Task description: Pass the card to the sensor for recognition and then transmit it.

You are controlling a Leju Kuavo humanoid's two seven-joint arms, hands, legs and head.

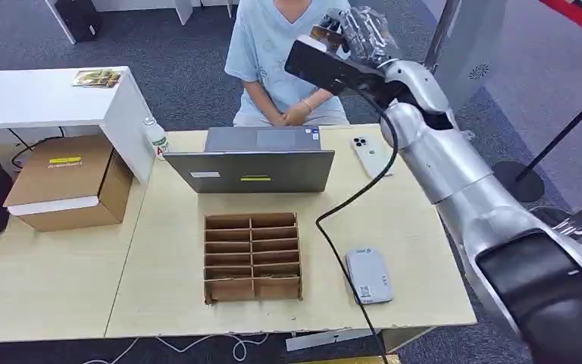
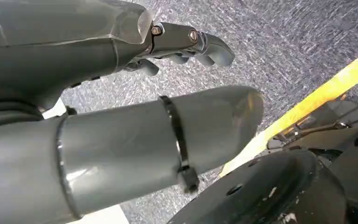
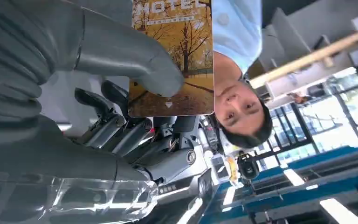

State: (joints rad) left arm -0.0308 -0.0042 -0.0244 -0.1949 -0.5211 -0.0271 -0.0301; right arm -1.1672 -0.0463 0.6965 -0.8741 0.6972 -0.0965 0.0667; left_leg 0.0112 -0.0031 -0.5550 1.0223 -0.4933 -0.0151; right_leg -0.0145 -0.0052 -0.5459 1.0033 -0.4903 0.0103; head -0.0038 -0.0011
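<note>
My right hand [image 1: 356, 34] is raised high above the far side of the table, in front of a seated person [image 1: 284, 53]. It pinches a yellow hotel card [image 3: 177, 56] with an autumn tree picture between thumb [image 3: 135, 58] and fingers; a sliver of the card [image 1: 324, 34] also shows in the head view. The grey card sensor [image 1: 368, 275] lies flat on the table near the front right, far below the hand. My left hand [image 2: 186, 44] hangs over the carpet with its fingers curled loosely, holding nothing.
A cardboard divider tray [image 1: 251, 256] sits mid-table, an open laptop [image 1: 251, 159] behind it, a white phone [image 1: 369, 155] to its right. A black cable [image 1: 348, 227] runs from my right arm across the table. A cardboard box [image 1: 68, 182] and a white bottle [image 1: 157, 139] stand at left.
</note>
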